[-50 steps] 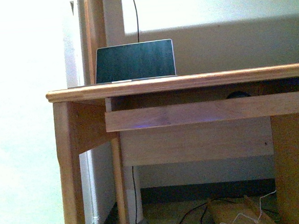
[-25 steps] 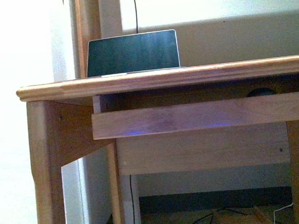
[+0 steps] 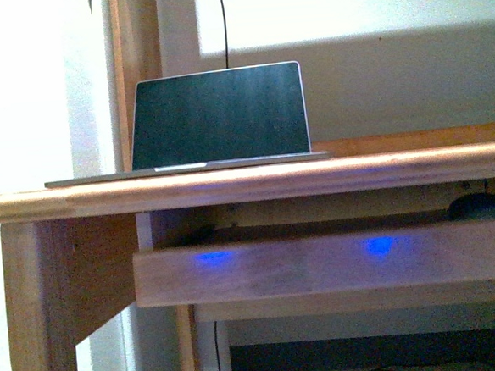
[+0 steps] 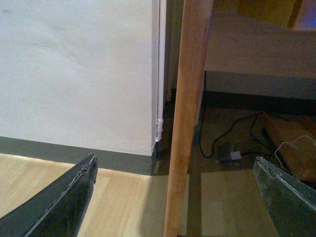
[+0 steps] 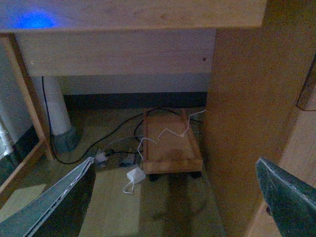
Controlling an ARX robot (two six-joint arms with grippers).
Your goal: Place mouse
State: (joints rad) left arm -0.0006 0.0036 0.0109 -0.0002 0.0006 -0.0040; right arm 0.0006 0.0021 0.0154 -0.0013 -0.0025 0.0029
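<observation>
Mouse: the mouse [image 3: 484, 206] is a dark low dome at the right end of the pull-out shelf [image 3: 321, 269] beneath the desk top. From here only its upper part shows over the shelf's front board.
Pull-out shelf: pale wood, with two blue glows [image 3: 212, 258] on its front, one towards the left and one right of the middle.
Desk: the desk [image 3: 230, 185] is wooden, and its rounded front edge runs directly above the shelf.
Laptop: the laptop [image 3: 217, 115] stands open on the desk top, a level higher than the mouse and well to its left, its dark face turned this way.
Left pincer: the left pincer [image 4: 174, 163] is spread wide with nothing in it, down near the floor. A desk leg [image 4: 186, 113] shows between its two dark fingers.
Right pincer: the right pincer [image 5: 175, 163] is also spread wide and empty, low beneath the desk. A wooden box [image 5: 173, 143] and a white plug [image 5: 136, 174] lie on the floor beyond it.
</observation>
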